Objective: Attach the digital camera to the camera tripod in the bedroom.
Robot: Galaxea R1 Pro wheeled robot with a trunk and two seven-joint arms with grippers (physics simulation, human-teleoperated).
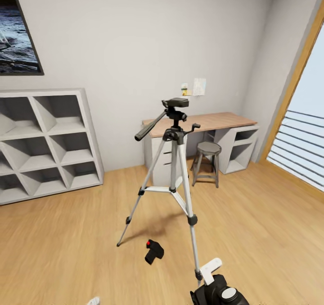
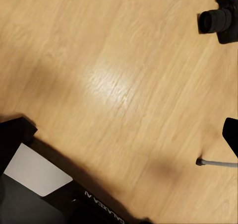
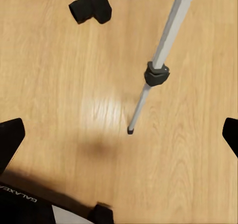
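We start with the room: the bedroom's wood floor (image 1: 67, 233) runs wide open at nine o'clock of the camera tripod (image 1: 174, 170), so that is our roomiest lane. At twelve o'clock sit the counter (image 1: 225, 120) and a grey stool (image 1: 208, 158), both well behind the legs, and the window (image 1: 301, 147) closes off three o'clock.

Now the risk. The tripod stands on three splayed legs, and the near leg comes down right beside the robot's right arm (image 1: 220, 291) at six o'clock. We judge that any swing of that arm, or a roll of the base forward, could clip that leg and topple the stand.

The digital camera (image 1: 154, 251) lies on the floor between the legs, near the middle of their spread. Reaching down for it means threading past a leg, another chance to knock it.

The right end effector (image 3: 119, 134) looks spread wide, its tips at the frame's far sides and empty. The left end effector looks spread wide and empty too.
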